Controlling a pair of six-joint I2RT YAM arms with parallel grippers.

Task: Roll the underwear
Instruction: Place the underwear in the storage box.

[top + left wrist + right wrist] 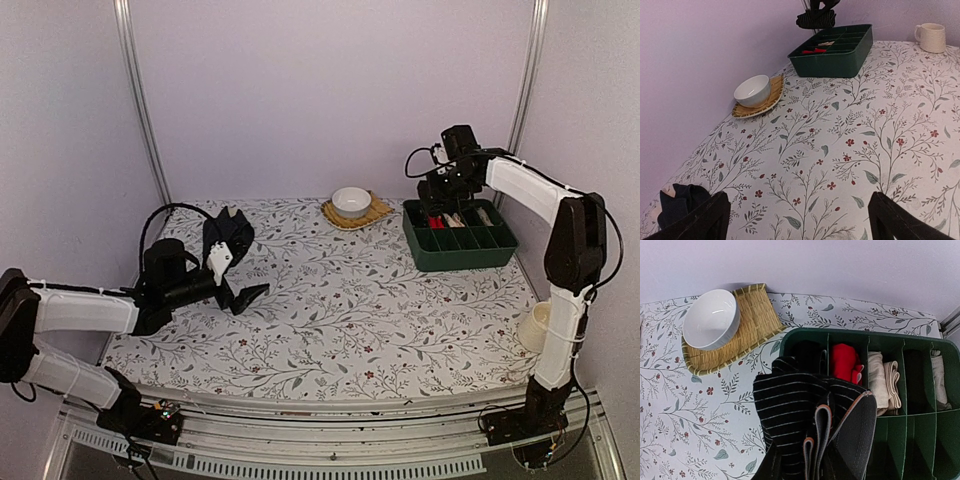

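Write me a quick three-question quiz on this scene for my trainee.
1. True or false: the left gripper is shut.
2. Which arm is nearer the loose underwear?
3. The right gripper holds the rolled underwear above: A the loose underwear, B the bin, C the left gripper.

Key: 1 false, its jaws stand wide open. 2 the left arm. 3 B.

Two pieces of underwear (235, 230) (the striped piece (790, 405) upper right), one bowl (351, 200), one woven mat (379, 211), one green tray (460, 252), one mug (931, 37).
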